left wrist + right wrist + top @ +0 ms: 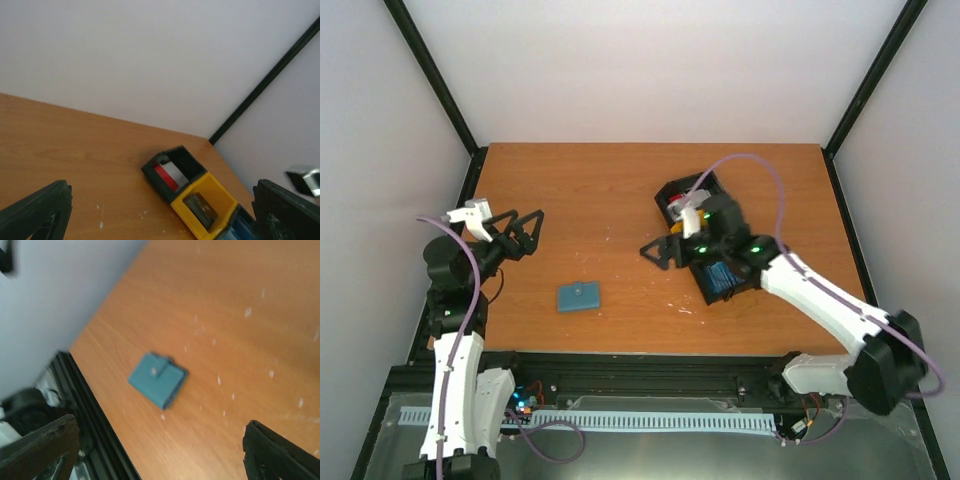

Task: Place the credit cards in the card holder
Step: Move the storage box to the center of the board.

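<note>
Wood table (620,190), closed card holder (578,296) near front; left gripper (532,233), right gripper (660,253) both wide, empty; red credit card (165,176) in tray (180,205).

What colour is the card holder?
The card holder is blue-grey; the right wrist view shows it best.

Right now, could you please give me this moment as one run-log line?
card holder: closed, on table, untouched | red card: in tray | left fingers: open, empty | right fingers: open, empty
</note>
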Controlling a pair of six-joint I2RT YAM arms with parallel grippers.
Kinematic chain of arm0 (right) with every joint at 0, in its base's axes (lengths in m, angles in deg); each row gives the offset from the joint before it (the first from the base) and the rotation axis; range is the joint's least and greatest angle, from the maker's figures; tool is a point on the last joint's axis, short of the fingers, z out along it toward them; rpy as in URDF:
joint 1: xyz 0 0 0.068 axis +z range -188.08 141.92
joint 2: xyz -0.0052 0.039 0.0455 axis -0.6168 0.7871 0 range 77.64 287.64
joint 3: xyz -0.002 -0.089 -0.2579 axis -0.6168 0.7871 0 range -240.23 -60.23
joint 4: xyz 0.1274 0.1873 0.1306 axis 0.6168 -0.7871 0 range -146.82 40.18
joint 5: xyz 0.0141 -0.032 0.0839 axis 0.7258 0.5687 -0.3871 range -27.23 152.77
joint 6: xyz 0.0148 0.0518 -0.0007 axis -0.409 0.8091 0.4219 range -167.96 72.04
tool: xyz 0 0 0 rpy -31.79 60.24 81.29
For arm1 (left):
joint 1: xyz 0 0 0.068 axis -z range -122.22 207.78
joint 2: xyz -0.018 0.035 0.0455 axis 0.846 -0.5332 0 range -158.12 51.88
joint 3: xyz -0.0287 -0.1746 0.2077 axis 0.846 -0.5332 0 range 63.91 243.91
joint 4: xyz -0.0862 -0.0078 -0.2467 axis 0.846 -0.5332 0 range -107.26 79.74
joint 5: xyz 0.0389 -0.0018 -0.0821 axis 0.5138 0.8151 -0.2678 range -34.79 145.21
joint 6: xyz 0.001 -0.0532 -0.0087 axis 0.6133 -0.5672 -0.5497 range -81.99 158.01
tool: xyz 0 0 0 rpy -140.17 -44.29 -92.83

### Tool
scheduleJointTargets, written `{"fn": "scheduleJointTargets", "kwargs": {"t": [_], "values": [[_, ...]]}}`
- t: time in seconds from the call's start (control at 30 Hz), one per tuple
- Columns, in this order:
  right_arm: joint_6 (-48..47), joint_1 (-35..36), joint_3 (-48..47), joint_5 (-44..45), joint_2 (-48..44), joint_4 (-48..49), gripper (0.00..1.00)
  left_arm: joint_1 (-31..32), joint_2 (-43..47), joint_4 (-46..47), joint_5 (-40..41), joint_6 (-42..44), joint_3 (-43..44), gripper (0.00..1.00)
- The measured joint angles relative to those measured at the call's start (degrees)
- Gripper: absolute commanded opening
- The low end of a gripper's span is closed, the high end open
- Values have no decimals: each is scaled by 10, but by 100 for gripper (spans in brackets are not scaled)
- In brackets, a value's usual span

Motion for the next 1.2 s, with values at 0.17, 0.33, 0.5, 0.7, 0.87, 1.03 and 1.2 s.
{"fn": "scheduleJointTargets", "kwargs": {"t": [0.17, 0.33, 0.5, 0.7, 0.87, 1.03, 1.2], "values": [[35, 110, 32, 100, 109, -16, 85, 0, -16, -1, -47, 1, -17, 100], [70, 159, 47, 155, 198, -27, 84, 0, -35, -5, -65, 1, -26, 100], [89, 163, 50, 215, 264, -25, 86, 0, -47, -9, -73, 1, -31, 100], [95, 164, 44, 290, 280, 3, 87, 0, -55, -9, -71, 0, -31, 100], [103, 163, 41, 346, 290, 11, 87, 0, -60, -10, -60, -2, -31, 100], [108, 149, 55, 395, 282, 5, 87, 0, -71, -26, -45, -4, -31, 100], [107, 124, 76, 433, 265, -17, 87, 0, -80, -37, -35, -4, -31, 100]]}}
